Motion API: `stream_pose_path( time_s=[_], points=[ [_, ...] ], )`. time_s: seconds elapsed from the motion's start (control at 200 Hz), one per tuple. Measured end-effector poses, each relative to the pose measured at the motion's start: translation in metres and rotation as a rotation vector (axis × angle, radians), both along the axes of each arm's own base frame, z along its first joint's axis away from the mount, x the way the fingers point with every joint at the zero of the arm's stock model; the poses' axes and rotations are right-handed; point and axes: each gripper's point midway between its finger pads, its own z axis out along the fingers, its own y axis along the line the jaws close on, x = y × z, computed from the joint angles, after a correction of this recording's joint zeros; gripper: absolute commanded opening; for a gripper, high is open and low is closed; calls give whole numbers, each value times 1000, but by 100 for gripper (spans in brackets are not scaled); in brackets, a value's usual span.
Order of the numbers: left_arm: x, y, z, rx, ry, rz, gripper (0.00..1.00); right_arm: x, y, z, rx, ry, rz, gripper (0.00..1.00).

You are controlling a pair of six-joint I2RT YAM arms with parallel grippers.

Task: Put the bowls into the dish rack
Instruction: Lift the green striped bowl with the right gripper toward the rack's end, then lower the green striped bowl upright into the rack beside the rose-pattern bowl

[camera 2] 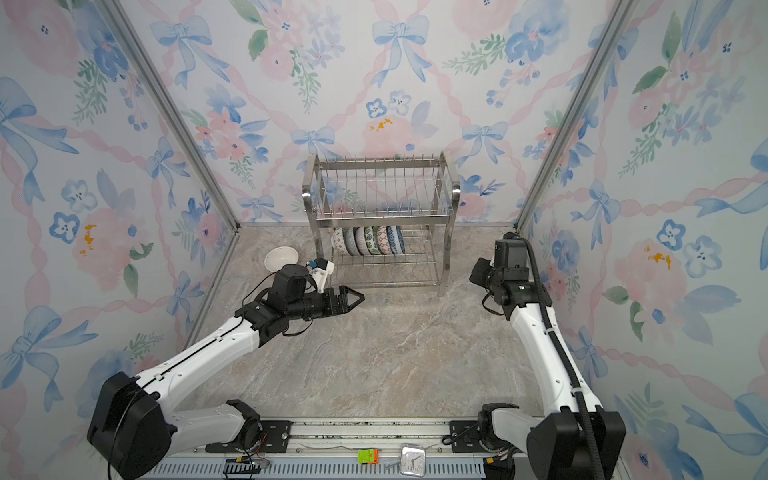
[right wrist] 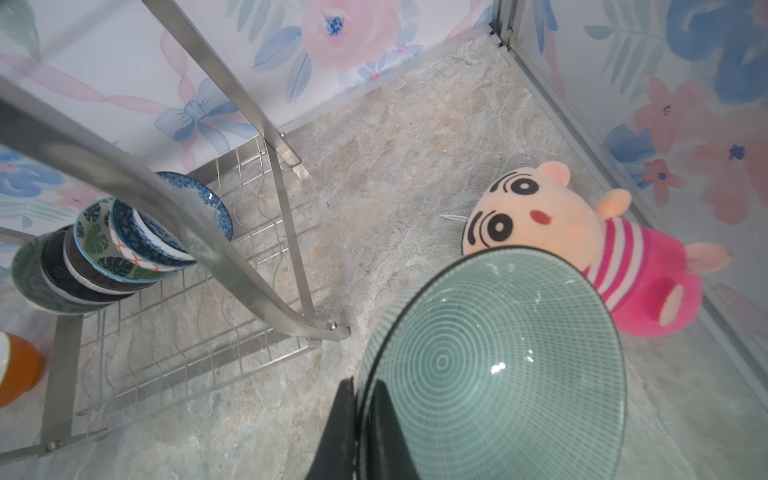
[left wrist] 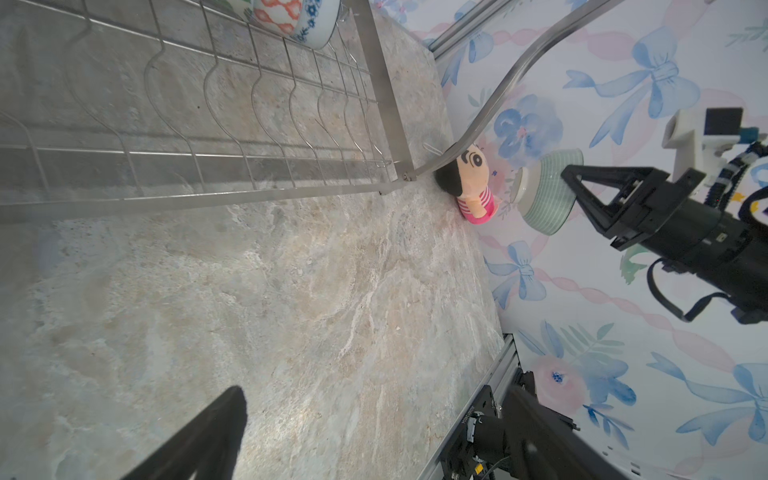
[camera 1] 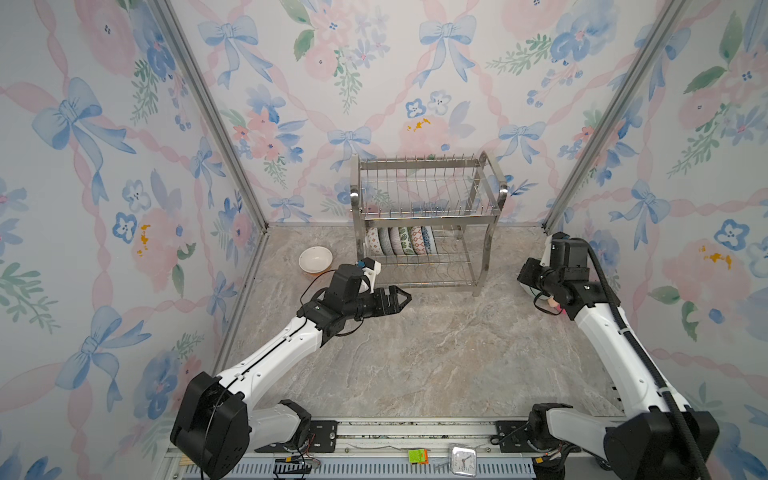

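My right hand [right wrist: 360, 395] pinches the green bowl [right wrist: 490, 365] by its rim, right of the rack [camera 1: 424, 187], beside the doll [right wrist: 582, 249]. My left hand [camera 1: 401, 297] hovers spread and level before the rack's left leg. Six bowls [camera 1: 401, 240] stand on its lower tier.

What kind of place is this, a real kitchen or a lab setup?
Probably a staged robot test booth, not a kitchen: floral wallpaper panels box in a marble-look tabletop, and two robot arms sit on a front rail, facing a dish rack.
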Motion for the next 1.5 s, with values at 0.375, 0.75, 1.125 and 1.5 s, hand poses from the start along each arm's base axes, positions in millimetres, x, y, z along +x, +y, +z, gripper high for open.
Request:
stream_pose_path(
  time_s=[0.375,0.75,1.125,1.5],
  points=[
    [22,-41,-11,27,-65,32,98,104,-6,23,212,-149,130,0],
    [52,-96,-7,103,-191,149,98,171,23,3,420,-193,305,0],
    [83,-114,-16,209,-292,233,98,180,92,4,543,-215,554,0],
    [95,-121,5,233,-339,248,98,191,118,-23,619,-186,648,0]
  ],
)
